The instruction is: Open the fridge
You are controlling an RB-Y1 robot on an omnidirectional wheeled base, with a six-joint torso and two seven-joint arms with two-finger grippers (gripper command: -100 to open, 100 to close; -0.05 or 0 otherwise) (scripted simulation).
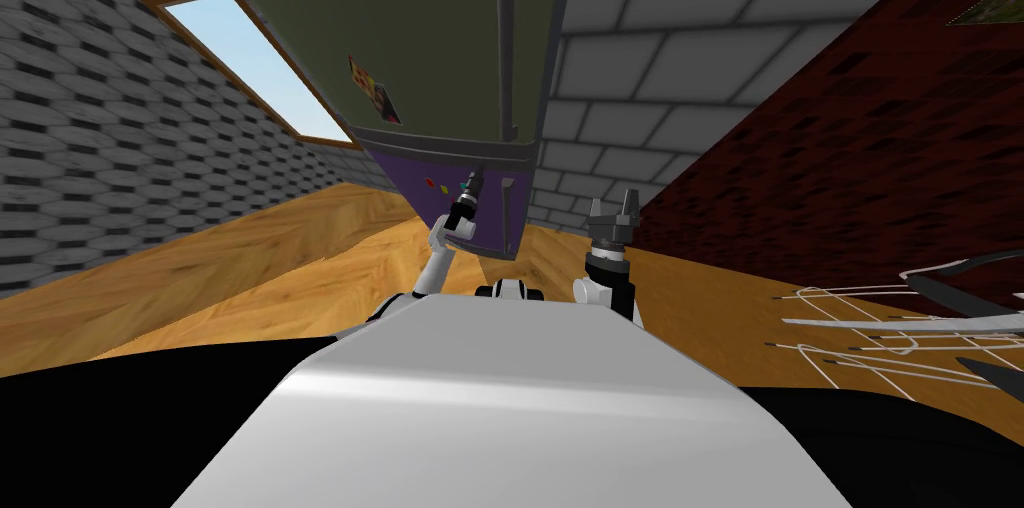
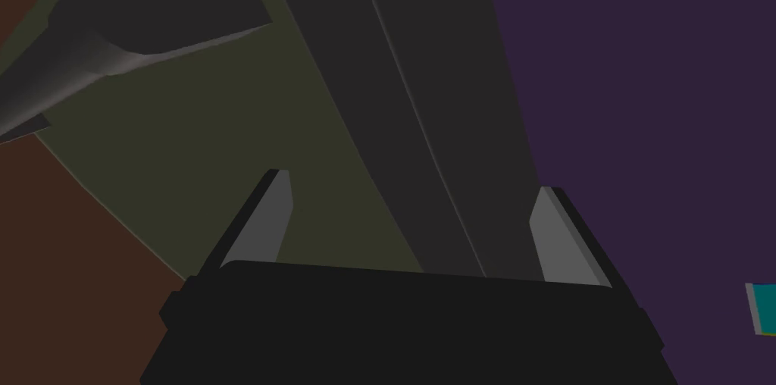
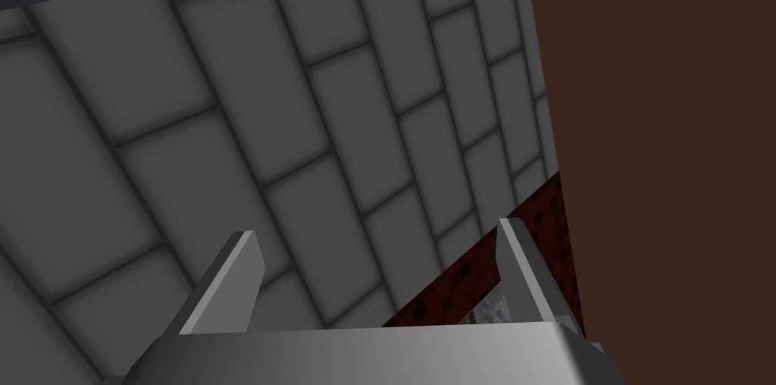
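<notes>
The fridge stands right in front of me, with an olive upper door (image 1: 420, 22) and a purple lower door (image 1: 440, 197). A dark grey band (image 2: 409, 100) runs between the two doors. My left gripper (image 1: 474, 177) is open and close against the fridge front at that band; in the left wrist view its fingers (image 2: 274, 210) straddle the band, olive on one side and purple on the other. A grey handle (image 2: 114, 47) juts from the olive door beyond them. A long dark handle (image 1: 507, 32) runs up the upper door. My right gripper (image 1: 613, 200) is open, raised beside the fridge, holding nothing.
A grey tiled wall (image 1: 650, 62) stands behind the fridge and a dark red brick wall (image 1: 850, 152) to its right. A white wire rack (image 1: 900, 322) lies low on the right. A window (image 1: 250, 62) is on the left wall above wooden floor (image 1: 250, 262).
</notes>
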